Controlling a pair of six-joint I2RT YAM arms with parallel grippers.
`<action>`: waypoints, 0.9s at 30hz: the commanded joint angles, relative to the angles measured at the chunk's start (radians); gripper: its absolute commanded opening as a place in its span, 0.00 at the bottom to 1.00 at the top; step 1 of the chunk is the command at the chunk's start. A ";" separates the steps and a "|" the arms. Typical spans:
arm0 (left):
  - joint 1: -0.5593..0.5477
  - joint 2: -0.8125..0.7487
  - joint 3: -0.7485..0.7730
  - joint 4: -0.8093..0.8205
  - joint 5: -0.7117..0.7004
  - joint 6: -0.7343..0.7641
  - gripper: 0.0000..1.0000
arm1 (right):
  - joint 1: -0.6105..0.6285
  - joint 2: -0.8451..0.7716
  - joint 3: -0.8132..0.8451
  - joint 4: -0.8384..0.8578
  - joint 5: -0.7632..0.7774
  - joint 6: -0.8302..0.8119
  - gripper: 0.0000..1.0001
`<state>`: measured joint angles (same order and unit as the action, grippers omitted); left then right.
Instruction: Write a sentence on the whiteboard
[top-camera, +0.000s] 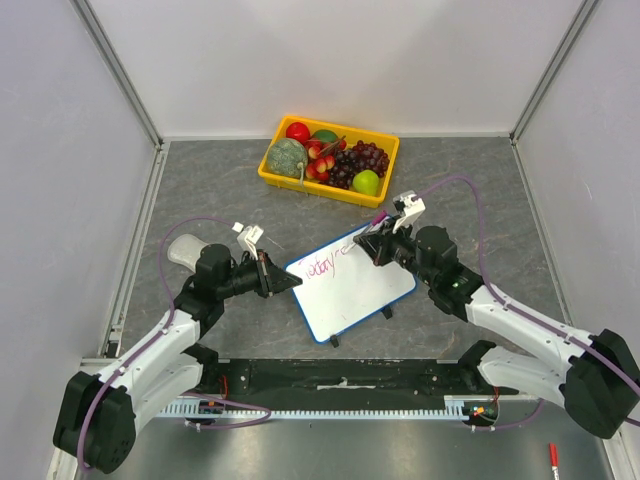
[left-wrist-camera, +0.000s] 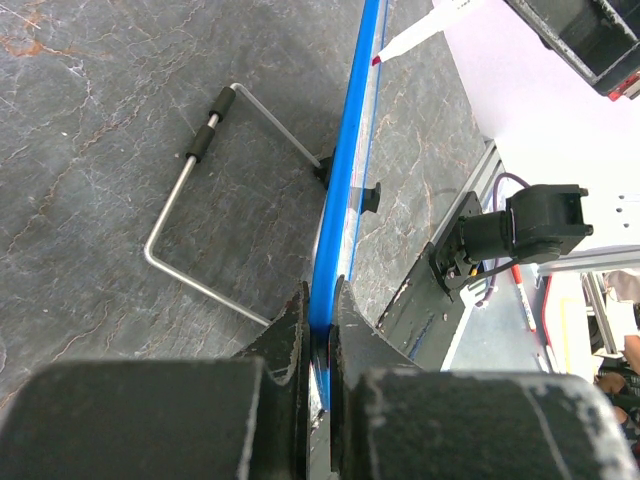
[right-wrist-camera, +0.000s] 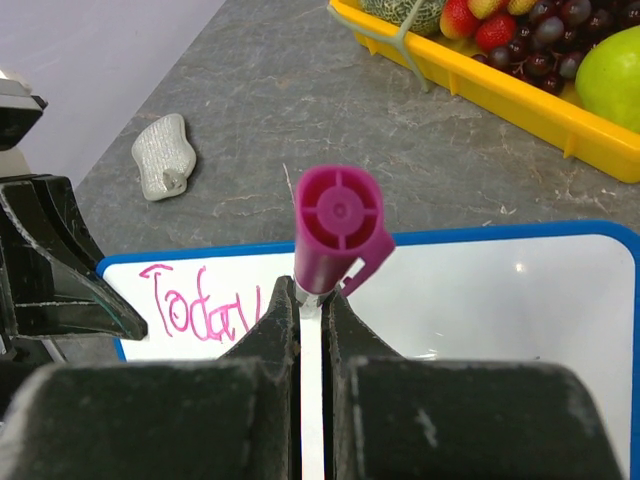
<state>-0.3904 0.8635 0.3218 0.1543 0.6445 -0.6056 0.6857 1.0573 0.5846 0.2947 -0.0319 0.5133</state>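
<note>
The whiteboard (top-camera: 372, 296), white with a blue rim, lies tilted in the middle of the table. My left gripper (top-camera: 288, 281) is shut on its left rim, and the left wrist view shows that blue rim (left-wrist-camera: 352, 170) edge-on between the jaws of the gripper (left-wrist-camera: 320, 300). The sentence (top-camera: 325, 267) is pink writing along the board's upper left; "Today" (right-wrist-camera: 200, 308) reads clearly in the right wrist view. My right gripper (top-camera: 379, 247) is shut on a white marker with a pink cap on its back end (right-wrist-camera: 340, 225), its tip (left-wrist-camera: 398, 47) at the board.
A yellow basket (top-camera: 383, 194) of fruit stands behind the board. A pale grey lump (top-camera: 184, 250) lies at the left. A bent wire stand (left-wrist-camera: 190, 190) hangs under the board. A red pen (top-camera: 551, 456) lies at the front right, off the table.
</note>
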 joint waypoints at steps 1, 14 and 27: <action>-0.013 0.023 -0.009 -0.134 -0.085 0.133 0.02 | -0.005 -0.031 -0.025 -0.035 0.026 -0.022 0.00; -0.019 0.026 -0.006 -0.140 -0.089 0.138 0.02 | -0.003 -0.025 -0.035 -0.042 -0.011 -0.027 0.00; -0.024 0.025 -0.007 -0.142 -0.091 0.138 0.02 | -0.003 -0.009 -0.031 0.072 -0.083 0.091 0.00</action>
<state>-0.4000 0.8642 0.3267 0.1505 0.6369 -0.6052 0.6842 1.0492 0.5564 0.3027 -0.0998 0.5495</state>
